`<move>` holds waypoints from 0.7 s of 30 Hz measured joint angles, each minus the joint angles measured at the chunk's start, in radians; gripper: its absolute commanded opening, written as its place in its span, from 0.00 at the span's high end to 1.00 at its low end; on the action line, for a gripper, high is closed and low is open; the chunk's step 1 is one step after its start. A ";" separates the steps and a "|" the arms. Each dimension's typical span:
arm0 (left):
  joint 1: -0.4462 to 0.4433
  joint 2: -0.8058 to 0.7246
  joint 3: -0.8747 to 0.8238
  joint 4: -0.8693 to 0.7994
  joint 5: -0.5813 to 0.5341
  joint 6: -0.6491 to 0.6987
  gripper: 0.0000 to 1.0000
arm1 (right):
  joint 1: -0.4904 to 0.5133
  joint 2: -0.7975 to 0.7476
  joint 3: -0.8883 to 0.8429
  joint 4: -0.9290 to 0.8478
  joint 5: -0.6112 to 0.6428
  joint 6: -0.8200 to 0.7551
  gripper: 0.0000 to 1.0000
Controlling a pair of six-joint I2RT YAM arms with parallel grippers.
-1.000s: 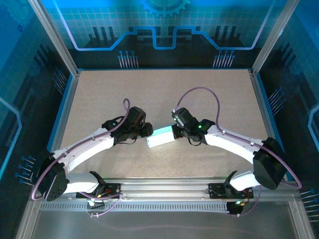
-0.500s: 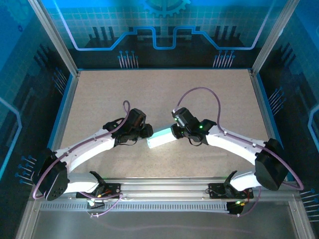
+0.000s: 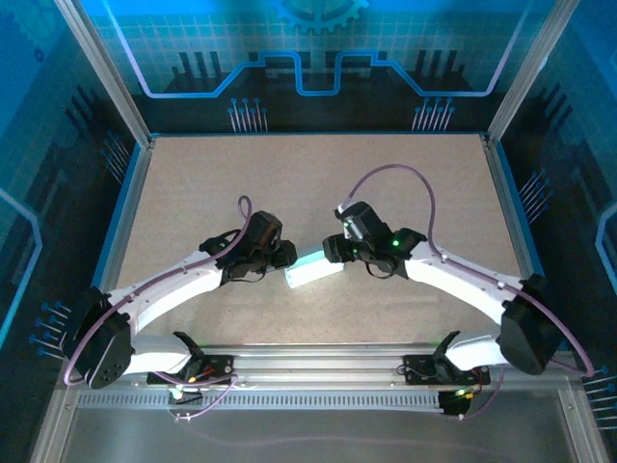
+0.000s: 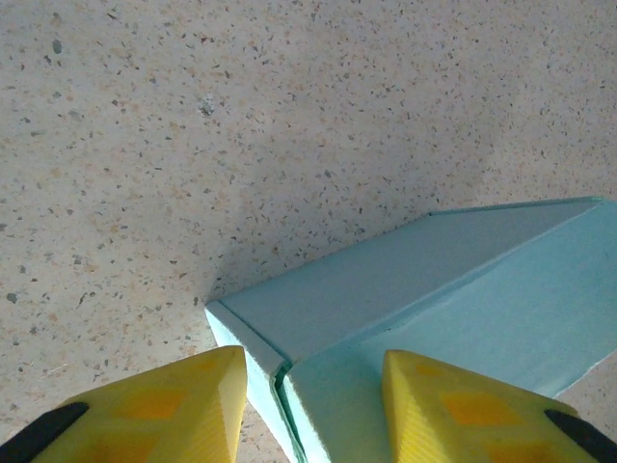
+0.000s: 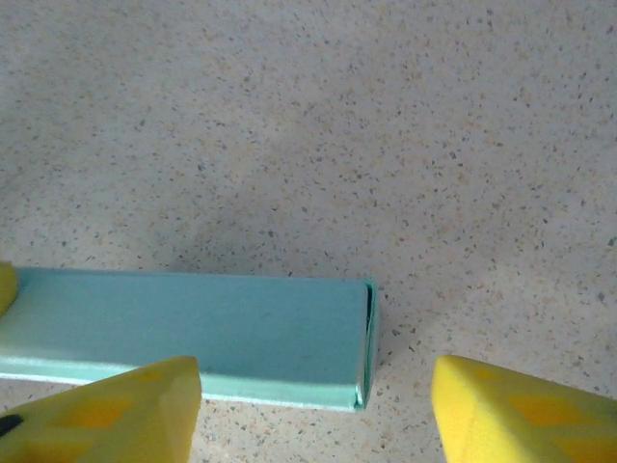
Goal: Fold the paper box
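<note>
Left fingers [image 4: 164, 405] spread, straddling one end of the box [image 3: 310, 271] lying on the tabletop [image 3: 318, 183]. Likely light, thin, easily crushed card: pinch gently at the stiffer folded edges. Right fingers [image 5: 501, 410] spread over its other end, gripping nothing.

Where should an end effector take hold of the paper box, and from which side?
Across the narrow width near one end, coming from above: the paper box lies flat on the table as a long slim bar, so its long sides give parallel faces. The right end effector hangs open over one end.
</note>
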 measured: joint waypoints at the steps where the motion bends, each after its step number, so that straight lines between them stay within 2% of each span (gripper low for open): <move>1: 0.000 0.000 -0.002 0.003 0.001 0.000 0.58 | -0.003 0.019 0.011 -0.005 -0.001 0.004 0.42; 12: 0.000 0.000 -0.045 0.059 0.020 -0.016 0.62 | -0.014 0.069 -0.003 0.004 -0.034 0.046 0.61; 17: 0.000 -0.006 -0.068 0.093 0.023 -0.027 0.62 | -0.015 0.070 -0.017 0.026 -0.028 0.059 0.72; 21: 0.000 -0.014 -0.083 0.111 0.022 -0.037 0.51 | -0.020 0.068 -0.018 0.030 -0.018 0.066 0.78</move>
